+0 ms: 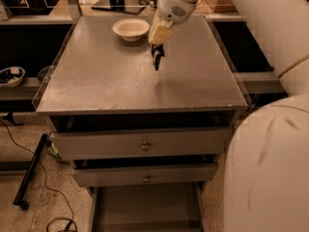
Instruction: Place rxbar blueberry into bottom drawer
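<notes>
My gripper (156,61) hangs over the back middle of the grey tabletop (111,81), just right of the cream bowl (131,29). It is shut on the rxbar blueberry (156,64), a narrow dark strip hanging end-down between the fingers, a little above the surface. The bottom drawer (145,209) stands pulled out at the foot of the cabinet, its flat grey floor showing with nothing on it.
Two grey drawers with small knobs (145,145) (146,178) sit slightly pulled out above the bottom one. My white arm and body (270,168) fill the right side. A black bar and cable (30,173) lie on the floor at left, and side shelves flank the table.
</notes>
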`<state>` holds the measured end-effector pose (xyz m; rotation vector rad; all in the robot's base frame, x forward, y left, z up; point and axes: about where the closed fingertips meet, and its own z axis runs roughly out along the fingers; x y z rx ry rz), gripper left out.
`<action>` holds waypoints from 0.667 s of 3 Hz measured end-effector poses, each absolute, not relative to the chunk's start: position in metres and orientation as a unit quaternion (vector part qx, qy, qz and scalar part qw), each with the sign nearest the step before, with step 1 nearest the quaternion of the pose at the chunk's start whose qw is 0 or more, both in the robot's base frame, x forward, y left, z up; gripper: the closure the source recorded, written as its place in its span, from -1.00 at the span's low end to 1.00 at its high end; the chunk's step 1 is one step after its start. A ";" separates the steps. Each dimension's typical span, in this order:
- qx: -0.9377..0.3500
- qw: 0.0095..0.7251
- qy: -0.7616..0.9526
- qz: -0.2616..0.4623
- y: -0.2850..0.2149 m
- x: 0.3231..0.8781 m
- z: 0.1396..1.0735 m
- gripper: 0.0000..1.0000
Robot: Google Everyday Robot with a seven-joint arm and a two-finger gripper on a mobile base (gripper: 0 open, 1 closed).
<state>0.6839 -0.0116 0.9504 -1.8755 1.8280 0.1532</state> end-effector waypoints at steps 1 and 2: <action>-0.676 0.265 0.685 0.051 -0.030 0.673 0.959 1.00; -0.654 0.274 0.704 0.041 -0.056 0.653 0.971 1.00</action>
